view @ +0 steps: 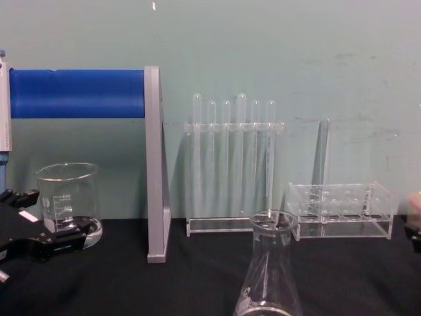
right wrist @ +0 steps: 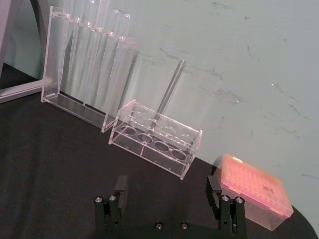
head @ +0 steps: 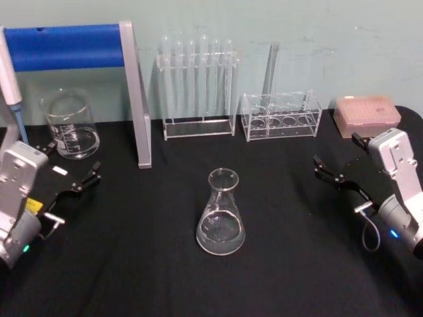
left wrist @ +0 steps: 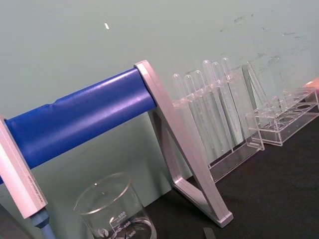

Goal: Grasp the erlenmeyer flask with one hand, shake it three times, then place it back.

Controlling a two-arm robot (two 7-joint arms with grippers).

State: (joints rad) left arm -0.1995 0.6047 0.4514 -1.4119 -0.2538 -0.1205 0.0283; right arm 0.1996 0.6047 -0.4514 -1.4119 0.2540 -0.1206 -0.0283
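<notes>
The erlenmeyer flask [head: 221, 214] stands upright on the black table, near the middle and toward its front, with a little clear liquid in its wide base. The chest view shows its neck and flared rim [view: 270, 273] close to the front. My left gripper [head: 71, 162] rests open at the table's left, beside the beaker and well apart from the flask; it also shows low in the chest view [view: 39, 220]. Open too, my right gripper [head: 338, 153] sits at the table's right, far from the flask. In the right wrist view its fingers [right wrist: 167, 189] hold nothing.
A glass beaker [head: 71, 125] stands at the back left under a blue roller on a grey stand [head: 135, 99]. A tall test tube rack [head: 198, 86] and a low clear rack [head: 281, 115] line the back. A pink tip box [head: 367, 112] sits at the back right.
</notes>
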